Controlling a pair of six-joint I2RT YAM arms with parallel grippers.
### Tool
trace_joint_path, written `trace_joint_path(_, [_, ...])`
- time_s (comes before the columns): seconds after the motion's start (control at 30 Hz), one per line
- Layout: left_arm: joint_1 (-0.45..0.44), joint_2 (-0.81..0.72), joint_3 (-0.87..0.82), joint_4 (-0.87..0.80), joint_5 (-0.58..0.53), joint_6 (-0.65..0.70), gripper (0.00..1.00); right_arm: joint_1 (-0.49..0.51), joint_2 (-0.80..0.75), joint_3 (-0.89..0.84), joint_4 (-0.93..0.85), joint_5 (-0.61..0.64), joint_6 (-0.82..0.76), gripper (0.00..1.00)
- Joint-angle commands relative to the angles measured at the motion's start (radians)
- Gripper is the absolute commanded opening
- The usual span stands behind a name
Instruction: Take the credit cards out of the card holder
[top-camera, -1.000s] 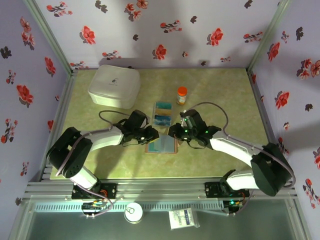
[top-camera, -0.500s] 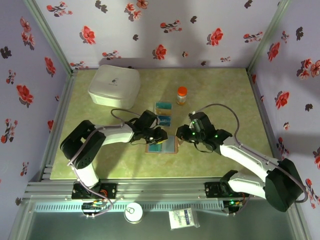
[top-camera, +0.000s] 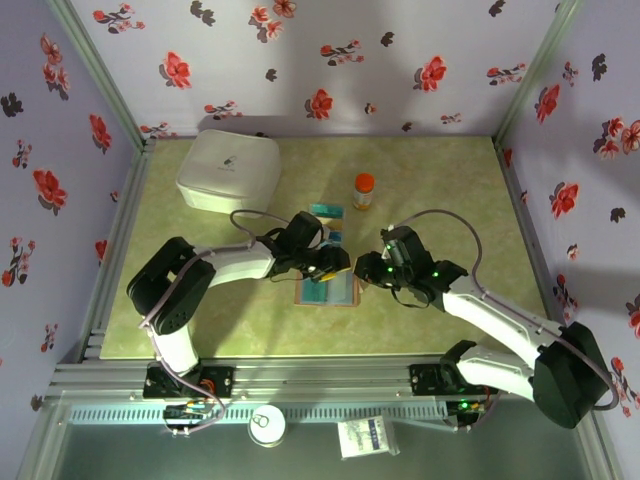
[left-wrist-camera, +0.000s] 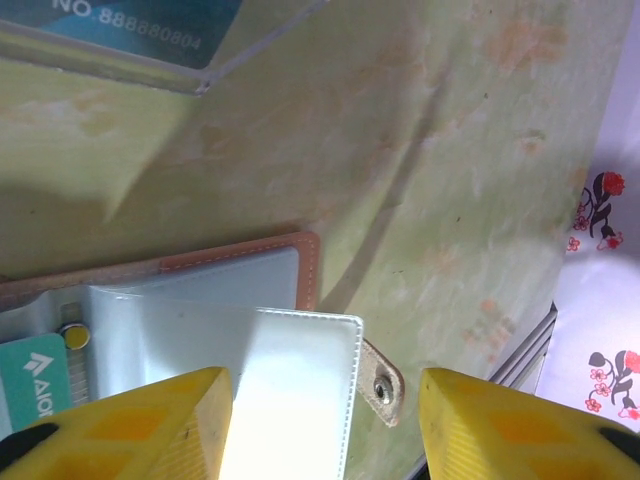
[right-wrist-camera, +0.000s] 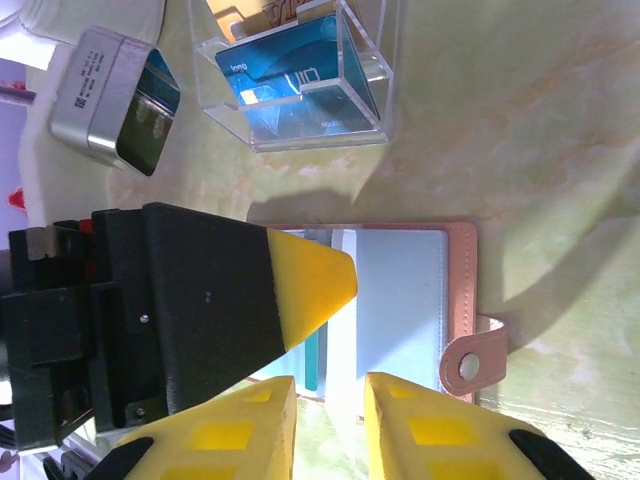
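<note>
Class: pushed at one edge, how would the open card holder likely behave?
The card holder lies open and flat, so it would probably slide, not tip. Its clear sleeves look thin and glossy: likely floppy and slippery.

Black-white arms (top-camera: 232, 266), grey cables (top-camera: 438, 211); left gripper (left-wrist-camera: 325, 420), right gripper (right-wrist-camera: 330, 412) yellow-tipped.

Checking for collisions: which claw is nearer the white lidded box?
Left. The left claw hovers over the card holder, to the right of the white lidded box and nearer the arms. The right claw is farther right, at the holder's right edge.
</note>
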Motion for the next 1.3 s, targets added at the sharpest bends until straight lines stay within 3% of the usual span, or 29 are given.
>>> trace_joint_path(0.0, [-0.008,0.031,0.027,-0.001,0.021,0.021,0.53,-0.009,-0.022,0.001,-0.026,0.027,-0.020,0.25])
trace_joint_path(0.5, [-0.014,0.117,0.031,0.005,0.021,0.002,0.60,-0.008,-0.021,-0.003,-0.029,0.023,-0.016,0.27])
trace_joint_path(0.93, [0.009,-0.010,-0.061,-0.073,-0.050,0.029,0.61,-0.007,0.064,0.017,0.030,-0.035,-0.006,0.27])
trace_joint_path(1.27, [0.023,-0.105,-0.022,-0.106,-0.053,0.076,0.62,0.013,0.118,0.056,0.052,-0.063,-0.004,0.26])
